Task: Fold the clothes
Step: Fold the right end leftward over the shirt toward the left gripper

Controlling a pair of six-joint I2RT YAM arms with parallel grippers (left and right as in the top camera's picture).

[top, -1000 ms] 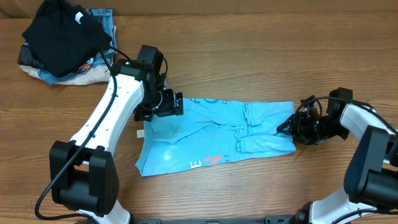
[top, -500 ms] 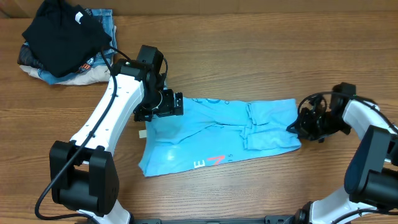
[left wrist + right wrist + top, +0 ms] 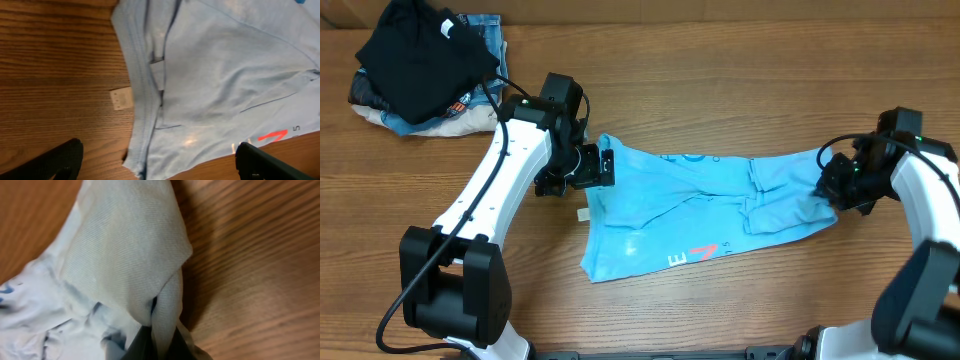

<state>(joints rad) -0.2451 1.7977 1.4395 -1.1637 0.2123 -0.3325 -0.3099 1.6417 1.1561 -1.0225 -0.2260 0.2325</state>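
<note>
Wooden table (image 3: 720,60) carries the light blue T-shirt (image 3: 700,205), which lies crumpled and stretched sideways at centre, with part of its print showing near the front edge. The left hand (image 3: 600,168) hangs over the shirt's left end, fingers (image 3: 65,160) spread wide and gripping nothing. The right hand (image 3: 835,185) is pinched closed on fabric at the shirt's right end. A black garment (image 3: 420,55) sits atop a pile at the far left corner.

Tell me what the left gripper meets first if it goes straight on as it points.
Probably the sky-blue T-shirt: the left gripper, jaws open, points down at its stitched edge, with the table just beside it. Depth is unclear.
</note>
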